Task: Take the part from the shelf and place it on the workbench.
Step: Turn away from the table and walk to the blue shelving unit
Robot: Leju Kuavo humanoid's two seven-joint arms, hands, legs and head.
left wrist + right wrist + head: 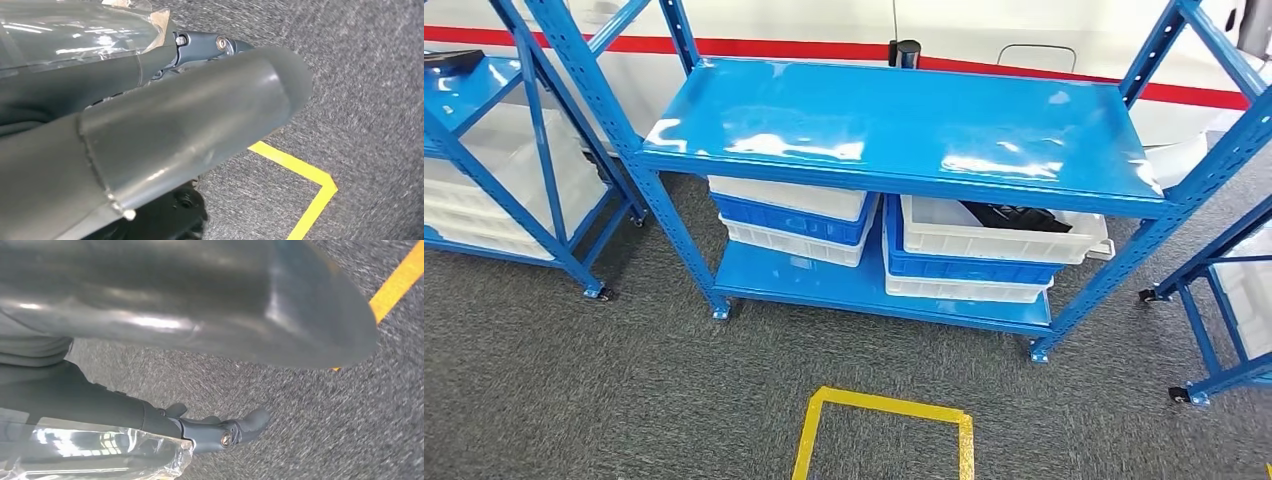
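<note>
The blue shelf rack point(894, 125) stands ahead of me on grey carpet. On its lower level, at the right, a white bin point(944, 240) tops a stack and holds a black part point(1014, 216), partly hidden under the upper shelf board. My left hand point(200, 115) hangs over the carpet with its thick thumb apart from the dark fingers point(210, 47) and nothing in it. My right hand point(200, 340) hangs the same way, fingers point(225, 432) stretched out, holding nothing.
A second stack of white and blue bins point(789, 215) sits on the lower level at the left. More blue racks stand at the left point(514, 150) and right point(1224, 300). A yellow tape square point(884, 430) marks the carpet in front of me.
</note>
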